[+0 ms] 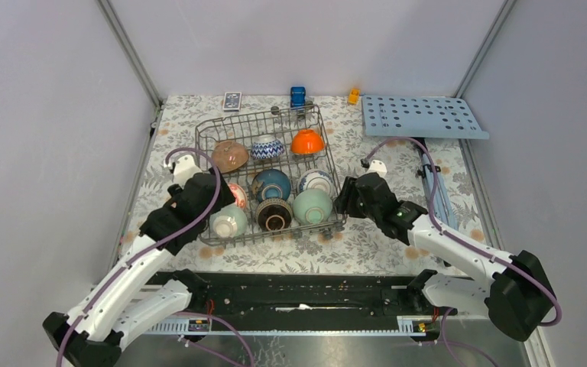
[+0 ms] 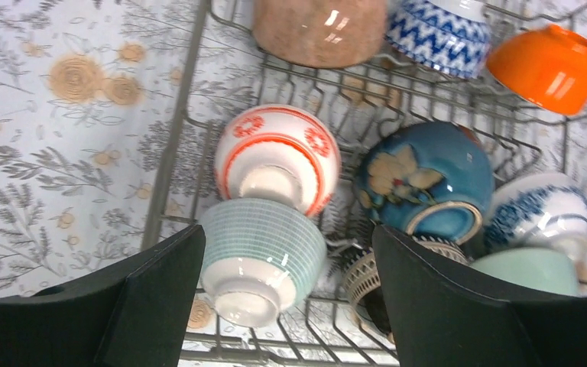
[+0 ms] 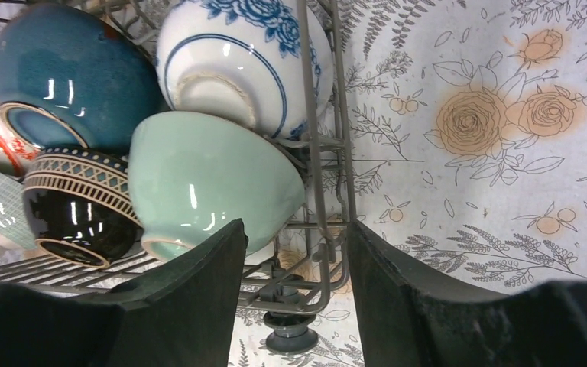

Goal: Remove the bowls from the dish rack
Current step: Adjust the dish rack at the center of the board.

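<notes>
Left wrist view: the left hand (image 2: 287, 237) gapes wide over a ribbed pale-teal bowl (image 2: 264, 245) in the near-left corner of the dish rack (image 1: 332, 164). The right hand (image 3: 296, 229), also spread, straddles the rack's wall beside a pale green bowl (image 3: 206, 180), seemingly without touching.

The table (image 1: 397, 245) carries a floral-printed covering. The wire dish rack (image 1: 242, 122) stands at centre-left. A light-blue perforated board (image 1: 424, 116) lies at the far right corner. Along the far edge sit a small patterned box (image 1: 231, 100), a blue object (image 1: 298, 96) just beside the rack, and a small orange object (image 1: 353, 95).
</notes>
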Robot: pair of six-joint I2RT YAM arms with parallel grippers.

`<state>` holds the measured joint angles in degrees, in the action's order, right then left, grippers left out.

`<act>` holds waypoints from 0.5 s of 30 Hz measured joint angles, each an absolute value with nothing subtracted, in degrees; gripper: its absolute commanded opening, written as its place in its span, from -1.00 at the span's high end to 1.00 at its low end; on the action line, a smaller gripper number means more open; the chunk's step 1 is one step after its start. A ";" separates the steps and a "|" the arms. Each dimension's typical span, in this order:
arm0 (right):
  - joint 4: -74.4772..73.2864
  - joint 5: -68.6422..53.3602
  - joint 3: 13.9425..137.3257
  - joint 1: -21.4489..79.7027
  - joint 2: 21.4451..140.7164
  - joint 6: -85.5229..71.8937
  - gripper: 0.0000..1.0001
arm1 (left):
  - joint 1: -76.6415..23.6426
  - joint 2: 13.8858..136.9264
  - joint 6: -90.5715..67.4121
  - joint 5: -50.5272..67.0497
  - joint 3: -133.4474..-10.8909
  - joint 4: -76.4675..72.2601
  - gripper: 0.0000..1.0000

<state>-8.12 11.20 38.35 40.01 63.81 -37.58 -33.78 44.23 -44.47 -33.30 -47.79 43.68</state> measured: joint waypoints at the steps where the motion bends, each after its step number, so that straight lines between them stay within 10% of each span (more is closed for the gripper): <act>1: -8.12 11.38 38.15 40.01 64.05 -37.60 -0.15 | -32.97 44.95 -44.40 -33.63 -47.75 43.72 -0.62; 15: -6.83 11.60 37.93 40.01 68.05 -37.15 0.00 | -5.45 55.99 -39.00 -20.05 -45.95 35.11 -0.36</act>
<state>-6.83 11.60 37.93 40.01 68.05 -37.15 -5.45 55.99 -39.00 -20.05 -45.95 35.11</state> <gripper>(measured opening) 0.512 0.701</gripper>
